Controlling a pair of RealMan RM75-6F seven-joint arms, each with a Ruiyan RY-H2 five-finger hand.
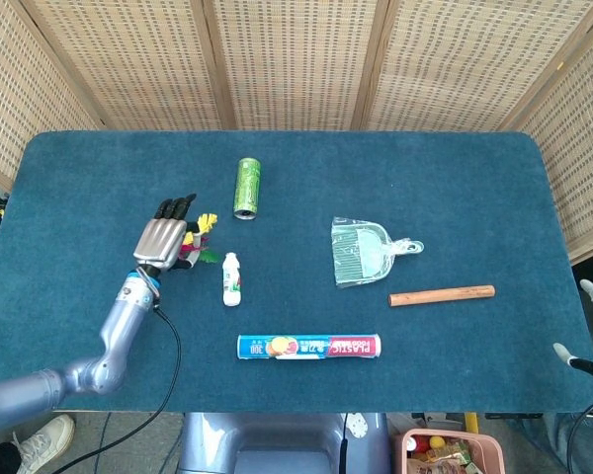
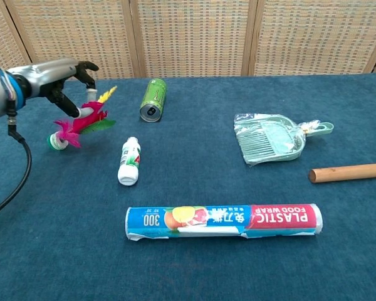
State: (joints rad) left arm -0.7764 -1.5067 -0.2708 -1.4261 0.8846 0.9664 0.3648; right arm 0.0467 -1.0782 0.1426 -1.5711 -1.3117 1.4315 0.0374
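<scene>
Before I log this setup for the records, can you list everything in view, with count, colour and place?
feather shuttlecock: 1, pink, green and yellow feathers with a white-green base, pinched by the left hand and lifted above the table's left part
can: 1, green, lying on its side, back centre-left
small bottle: 1, white with a green label, lying on its side right of the shuttlecock
plastic wrap box: 1, blue and red, lying along the front edge
dustpan: 1, pale green, in clear wrapping, right of centre
wooden rod: 1, brown, lying in front of the dustpan
table: 1, dark blue cloth
wicker screens: tan, behind the table
left hand: 1, silver with dark fingertips, holding the shuttlecock
right hand: not clearly in view
</scene>
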